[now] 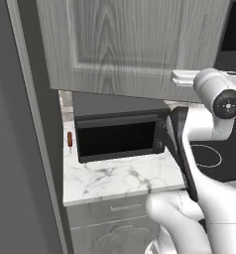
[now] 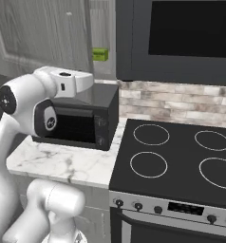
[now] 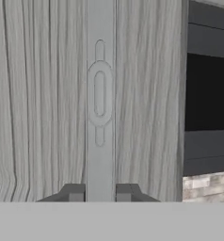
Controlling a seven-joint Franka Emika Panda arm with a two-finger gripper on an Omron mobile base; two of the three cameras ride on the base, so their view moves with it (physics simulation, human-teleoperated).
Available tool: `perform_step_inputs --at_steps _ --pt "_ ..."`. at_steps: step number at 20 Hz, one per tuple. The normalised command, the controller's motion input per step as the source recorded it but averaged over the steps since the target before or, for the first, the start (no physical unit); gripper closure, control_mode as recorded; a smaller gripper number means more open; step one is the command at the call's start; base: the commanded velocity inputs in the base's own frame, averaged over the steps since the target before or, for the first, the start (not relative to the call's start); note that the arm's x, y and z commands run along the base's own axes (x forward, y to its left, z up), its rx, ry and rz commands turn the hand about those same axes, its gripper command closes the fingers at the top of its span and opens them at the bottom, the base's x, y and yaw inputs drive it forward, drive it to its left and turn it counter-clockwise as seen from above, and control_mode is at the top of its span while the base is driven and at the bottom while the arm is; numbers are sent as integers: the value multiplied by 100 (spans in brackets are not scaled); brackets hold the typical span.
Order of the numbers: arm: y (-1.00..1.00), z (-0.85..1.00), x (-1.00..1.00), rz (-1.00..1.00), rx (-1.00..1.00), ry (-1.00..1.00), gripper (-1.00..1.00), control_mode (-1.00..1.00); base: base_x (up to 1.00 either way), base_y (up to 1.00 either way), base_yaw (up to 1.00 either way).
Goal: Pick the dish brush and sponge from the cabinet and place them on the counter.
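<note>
Grey wood-grain wall cabinet (image 1: 135, 44) door partly ajar above white marble worktop (image 1: 121, 178); yellow-green sponge (image 2: 100, 54) peeks past door edge, dish brush unseen. Gripper (image 3: 100, 194) jaws clamped on pale vertical door handle (image 3: 100, 99). Pull along hinge arc, steady, avoiding black toaster oven (image 1: 121, 130).

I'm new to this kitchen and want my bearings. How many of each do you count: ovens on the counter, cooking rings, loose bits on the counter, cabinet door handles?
Toaster oven: 1
Ring burners: 4
Small orange-red stick: 1
Cabinet door handle: 1
Total: 7
</note>
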Motion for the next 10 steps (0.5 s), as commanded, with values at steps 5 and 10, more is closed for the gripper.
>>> perform_step_inputs --at_steps 5,10 --pt "9 36 -68 -11 0 0 100 -100 0 0 0" --pt "6 34 -67 -11 0 1 100 -100 0 0 0"
